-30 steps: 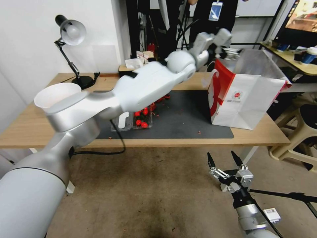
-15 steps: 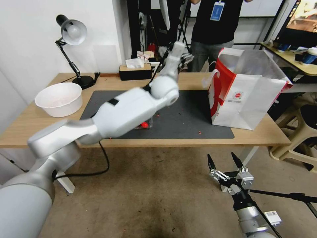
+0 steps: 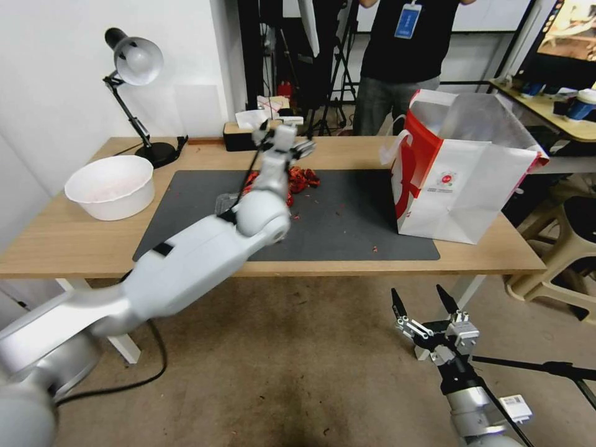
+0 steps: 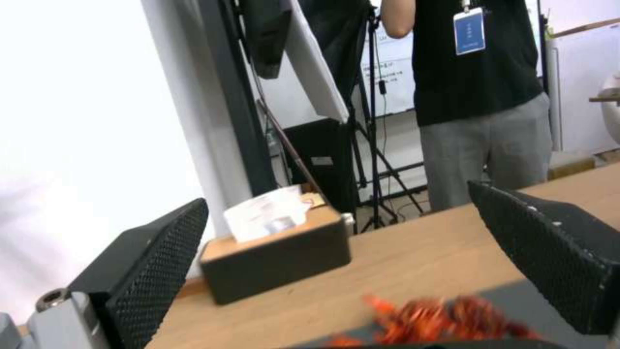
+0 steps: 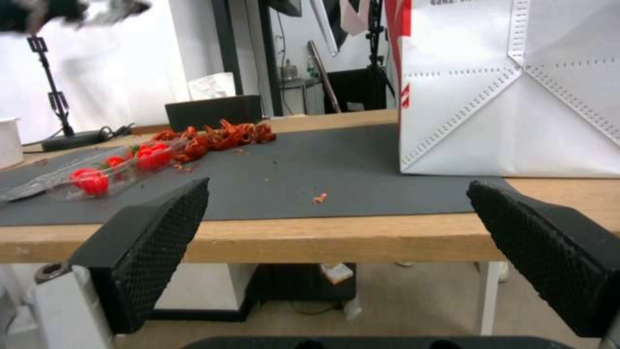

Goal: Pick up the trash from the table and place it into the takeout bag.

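Note:
The takeout bag (image 3: 462,186) stands open and upright at the right end of the table (image 3: 472,257), white with a red side panel; its wall also shows in the right wrist view (image 5: 517,97). The trash is a pile of red scraps on the mat. My left gripper (image 3: 282,135) hangs open and empty over the rear middle of the dark mat (image 3: 347,230), above the pile of red scraps (image 3: 301,177). Its fingers (image 4: 155,257) hold nothing. My right gripper (image 3: 416,292) is parked open below the table's front edge, facing the mat (image 5: 303,179).
A large white bowl (image 3: 112,186) sits at the table's left, with a desk lamp (image 3: 133,62) behind it. A black tissue box (image 4: 278,257) stands at the rear edge. A clear tray of cherry tomatoes (image 5: 97,174) lies on the mat's left half. A person stands behind the table.
My left arm has swung back from above the bag's mouth to the left and down, now over the mat's rear middle. The right arm has not moved.

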Robot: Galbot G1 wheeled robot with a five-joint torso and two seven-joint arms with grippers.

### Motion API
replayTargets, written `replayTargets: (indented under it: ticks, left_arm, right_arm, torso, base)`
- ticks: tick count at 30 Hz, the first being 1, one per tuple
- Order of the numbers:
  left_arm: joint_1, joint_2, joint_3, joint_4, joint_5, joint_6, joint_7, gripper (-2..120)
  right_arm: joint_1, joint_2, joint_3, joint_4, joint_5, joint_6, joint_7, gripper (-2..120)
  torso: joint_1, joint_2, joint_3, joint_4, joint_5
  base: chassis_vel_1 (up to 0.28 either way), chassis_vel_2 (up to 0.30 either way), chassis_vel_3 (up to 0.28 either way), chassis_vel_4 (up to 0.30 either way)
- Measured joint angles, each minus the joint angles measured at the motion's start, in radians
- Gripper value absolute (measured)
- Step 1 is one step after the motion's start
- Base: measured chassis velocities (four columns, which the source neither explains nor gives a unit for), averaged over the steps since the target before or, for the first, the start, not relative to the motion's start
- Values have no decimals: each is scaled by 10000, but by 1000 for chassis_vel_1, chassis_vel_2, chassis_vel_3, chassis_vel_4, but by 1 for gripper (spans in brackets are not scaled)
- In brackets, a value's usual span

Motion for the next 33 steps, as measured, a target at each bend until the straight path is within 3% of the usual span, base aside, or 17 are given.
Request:
replayTargets:
  ticks: [2, 3, 5, 8, 10, 15, 18, 19, 23, 24, 27, 33]
  left_arm:
    - [771, 209, -760, -237, 373, -197, 352, 100]
    - [771, 209, -760, -237, 373, -197, 352, 100]
    - [1889, 395, -1875, -756, 614, -292, 568, 100]
    - [2652, 548, -2476, -1113, 814, -370, 741, 100]
    - [3926, 759, -3294, -1535, 1161, -564, 1011, 100]
    - [4625, 839, -3777, -1779, 1319, -697, 1038, 100]
    - [6177, 783, -4897, -2504, 1680, -972, 1044, 100]
    - [6177, 783, -4897, -2504, 1680, -972, 1044, 100]
    - [8347, 629, -5887, -3180, 2126, -1459, 1232, 100]
    - [8347, 629, -5887, -3180, 2126, -1459, 1232, 100]
    - [9637, 387, -6632, -3569, 2278, -1709, 1586, 100]
    - [10712, 201, -7342, -3831, 2410, -2116, 2188, 100]
  right_arm:
    - [-29, -37, 40, 0, 25, 21, 3, 100]
    - [-29, -37, 40, 0, 25, 21, 3, 100]
    - [-39, -77, 101, -5, 82, 54, 5, 100]
    - [-33, -93, 121, 5, 105, 53, 5, 100]
    - [13, -110, 108, 60, 119, 7, 7, 100]
    - [14, -130, 101, 87, 129, -12, 10, 100]
    - [17, -174, 159, 88, 211, -13, 10, 100]
    - [17, -174, 159, 88, 211, -13, 10, 100]
    - [45, -188, 192, 88, 272, -17, 10, 100]
    - [45, -188, 192, 88, 272, -17, 10, 100]
    - [74, -186, 192, 99, 280, -48, 16, 100]
    - [95, -222, 179, 117, 299, -81, 30, 100]
  torso:
    - [-1, 0, 0, -1, -2]
    - [-1, 0, 0, -1, -2]
    - [-1, 0, -1, -4, 1]
    - [-1, 0, 0, -6, 2]
    - [-1, 0, 0, 2, -5]
    - [-1, 1, -1, 1, 4]
    - [-1, 1, 0, -5, 7]
    - [-1, 1, 0, -5, 7]
    - [-1, 0, 0, -2, 0]
    - [-1, 0, 0, -2, 0]
    - [-1, 1, -1, -1, 3]
    - [-1, 1, 0, -4, 3]
  base:
    - [0, 0, 0, 0]
    - [0, 0, 0, 0]
    - [0, 0, 0, 0]
    - [0, 0, 0, 0]
    - [0, 0, 0, 0]
    - [0, 0, 0, 0]
    - [0, 0, 0, 0]
    - [0, 0, 0, 0]
    - [0, 0, 0, 0]
    - [0, 0, 0, 0]
    - [0, 0, 0, 0]
    - [0, 0, 0, 0]
